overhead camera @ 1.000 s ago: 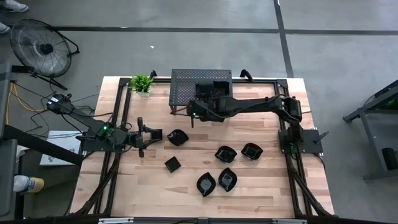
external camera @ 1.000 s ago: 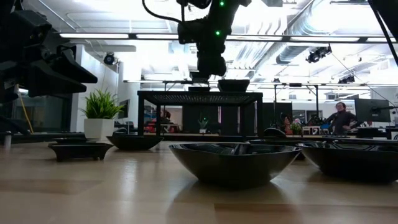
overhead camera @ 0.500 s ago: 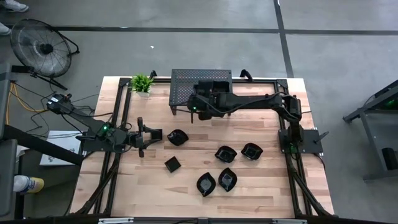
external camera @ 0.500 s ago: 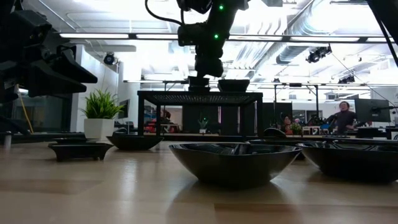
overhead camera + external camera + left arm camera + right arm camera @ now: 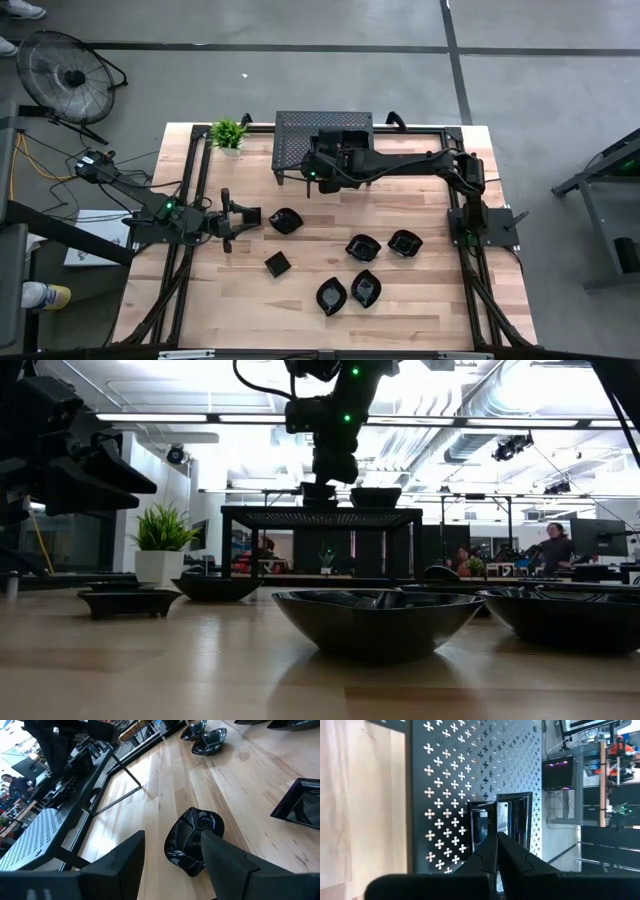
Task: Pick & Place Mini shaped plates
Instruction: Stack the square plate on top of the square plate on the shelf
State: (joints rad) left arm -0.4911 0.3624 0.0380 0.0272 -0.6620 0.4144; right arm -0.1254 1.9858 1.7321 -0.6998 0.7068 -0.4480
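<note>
Glossy black mini plates on a pale wood surface (image 5: 420,290).
Left gripper (image 5: 172,851) jaws spread, leaf-shaped plate (image 5: 192,840) between; right gripper (image 5: 496,851) jaws pressed together over square plates (image 5: 512,817) on the perforated metal stand (image 5: 450,775).

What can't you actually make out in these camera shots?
- Plates on the perforated stand: the high view hides them under the right arm, so no count.
- Right gripper: shut; whether it pinches the square plate ahead is unclear.
- The plate before the left gripper: its near edge is hidden behind the fingers.
</note>
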